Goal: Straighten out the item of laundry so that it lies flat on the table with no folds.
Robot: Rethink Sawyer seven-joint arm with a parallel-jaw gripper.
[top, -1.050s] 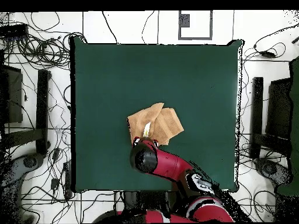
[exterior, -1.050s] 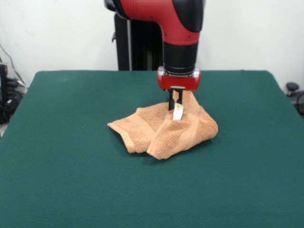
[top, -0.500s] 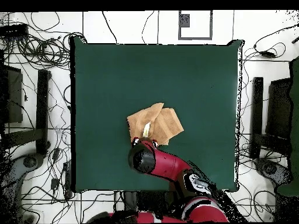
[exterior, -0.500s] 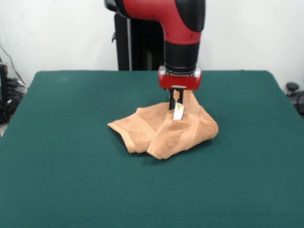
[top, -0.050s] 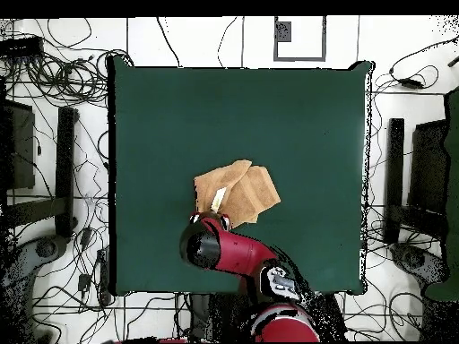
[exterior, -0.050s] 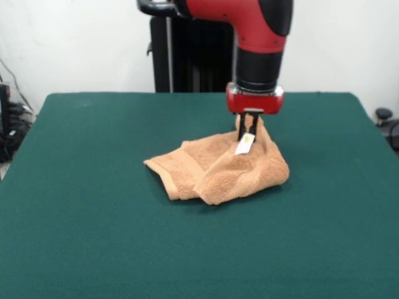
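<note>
Front view: a crumpled tan towel (exterior, -0.050s: pixel 218 168) lies near the middle of the green table (exterior, -0.050s: pixel 93 237). The gripper (exterior, -0.050s: pixel 248 132) stands straight above the towel's far right part, pinching a raised peak of cloth beside the white tag (exterior, -0.050s: pixel 245 144). The rest spreads left, folded.

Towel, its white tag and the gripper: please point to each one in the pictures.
towel (exterior, -0.050s: pixel 224 171), front view, on the crumpled middle of the cloth.
tag (exterior, -0.050s: pixel 245 144), front view, on the white label's middle.
gripper (exterior, -0.050s: pixel 250 128), front view, between the black fingertips pinching the towel's raised part.
</note>
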